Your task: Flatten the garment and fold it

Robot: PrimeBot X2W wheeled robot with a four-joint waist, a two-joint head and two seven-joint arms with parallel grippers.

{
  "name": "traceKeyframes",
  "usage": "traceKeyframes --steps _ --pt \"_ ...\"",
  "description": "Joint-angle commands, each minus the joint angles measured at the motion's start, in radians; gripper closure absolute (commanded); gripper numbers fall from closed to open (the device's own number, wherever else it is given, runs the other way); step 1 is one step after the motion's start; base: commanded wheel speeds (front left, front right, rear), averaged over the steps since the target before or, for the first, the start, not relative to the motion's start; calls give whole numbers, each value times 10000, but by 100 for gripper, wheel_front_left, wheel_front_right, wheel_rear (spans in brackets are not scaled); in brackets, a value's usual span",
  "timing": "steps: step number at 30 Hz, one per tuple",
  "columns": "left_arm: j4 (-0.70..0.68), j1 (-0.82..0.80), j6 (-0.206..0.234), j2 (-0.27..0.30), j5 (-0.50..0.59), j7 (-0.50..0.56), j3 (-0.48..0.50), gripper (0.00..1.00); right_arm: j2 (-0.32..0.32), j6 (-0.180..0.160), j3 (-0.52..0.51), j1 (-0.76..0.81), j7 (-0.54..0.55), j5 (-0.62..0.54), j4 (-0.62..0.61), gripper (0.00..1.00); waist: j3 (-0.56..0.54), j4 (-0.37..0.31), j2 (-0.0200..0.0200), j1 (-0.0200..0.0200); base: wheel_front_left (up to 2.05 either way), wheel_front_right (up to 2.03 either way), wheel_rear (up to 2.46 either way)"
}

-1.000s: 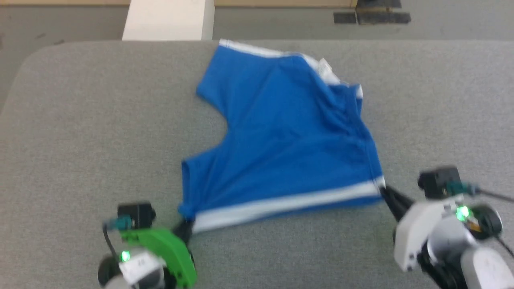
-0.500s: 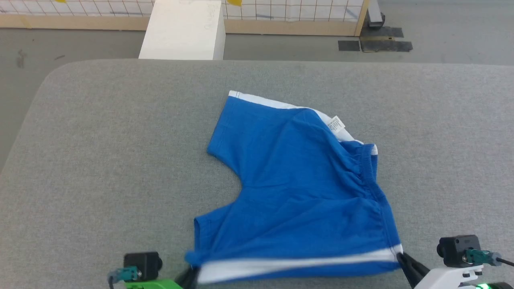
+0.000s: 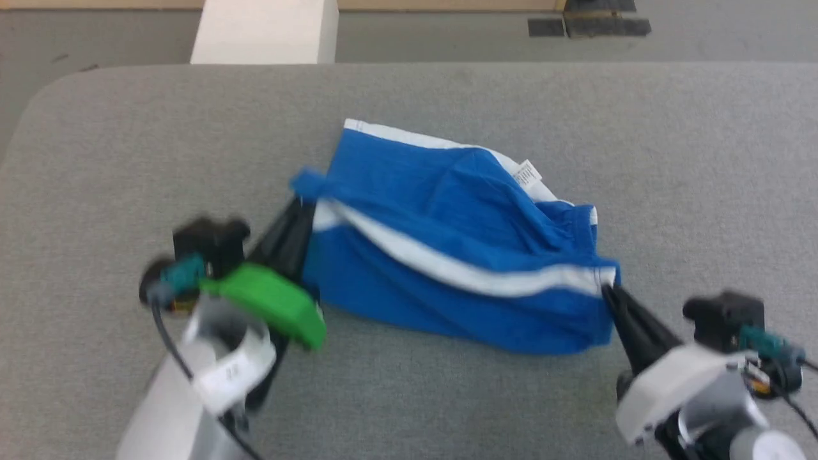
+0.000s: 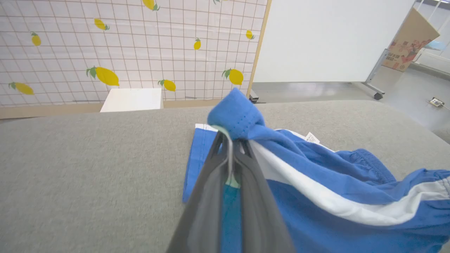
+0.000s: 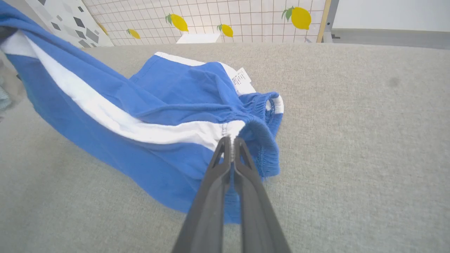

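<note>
Sagging between them, the garment (image 3: 447, 300) is pinched by left claw (image 3: 305, 204) and right claw (image 3: 607, 291).

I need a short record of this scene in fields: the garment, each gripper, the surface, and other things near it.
garment: blue shorts, one side lifted and stretched between the grippers, the far part lying on the table
stripe: white, runs from one gripper to the other
left gripper: shut on a hem corner
right gripper: shut on the waistband end
surface: grey table
fold: not yet laid down
others: white label on the shorts; white box beyond the table
</note>
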Motion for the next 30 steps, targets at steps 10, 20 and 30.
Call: traceKeyframes --steps 10,20,30 --pt "2543 -3881 -628 669 -484 1197 7 100 72 -13 111 -2921 431 -184 1119 100 1627 -957 0 1 0 0 0" --pt "4872 -5636 -753 1339 -752 2834 -520 100 268 -13 71 -4769 1363 -351 2738 100 2562 -1593 0 1 0 0 0" --pt "6570 -5952 -774 1598 -991 4536 -1037 100 310 -13 529 -5931 3014 -178 4008 100 2731 -1849 0 1 0 0 0"
